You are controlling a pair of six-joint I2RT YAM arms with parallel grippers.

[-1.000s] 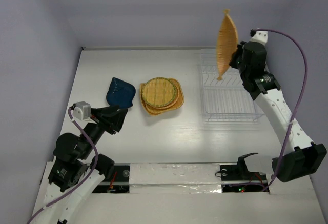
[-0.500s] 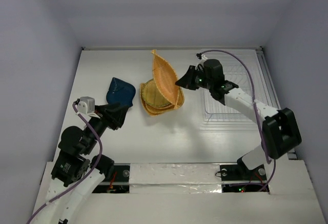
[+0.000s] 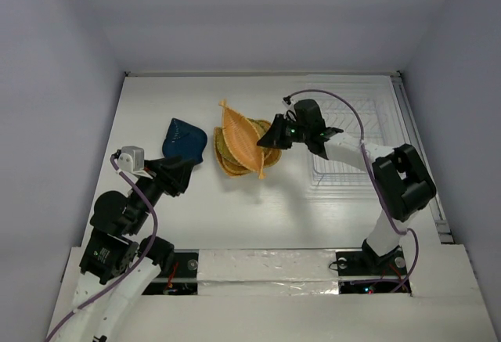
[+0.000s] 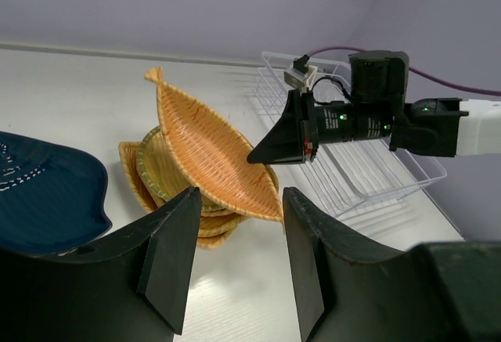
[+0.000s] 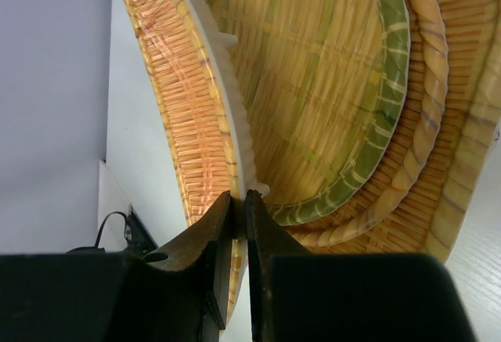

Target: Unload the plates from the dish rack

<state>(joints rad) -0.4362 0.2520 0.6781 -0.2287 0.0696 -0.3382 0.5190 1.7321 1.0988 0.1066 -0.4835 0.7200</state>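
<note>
My right gripper (image 3: 270, 138) is shut on the rim of the orange leaf-shaped plate (image 3: 243, 139) and holds it tilted just over the stack of orange woven plates (image 3: 227, 162). A yellow-green plate (image 5: 337, 123) lies on top of that stack. The pinched leaf plate also shows in the right wrist view (image 5: 184, 115) and in the left wrist view (image 4: 207, 150). The dark blue plate (image 3: 185, 140) lies flat left of the stack. The dish rack (image 3: 352, 142) stands at the right with no plate showing in it. My left gripper (image 4: 235, 268) is open and empty, near the table's front left.
The right arm reaches leftward across the rack's near-left side. The white table (image 3: 258, 217) ends at a taped front edge by the arm bases. Walls close in the back and both sides.
My right gripper has carried the leaf-shaped plate from above the rack leftward and down onto the stack, tipping it from upright toward flat. The left arm has barely moved.
</note>
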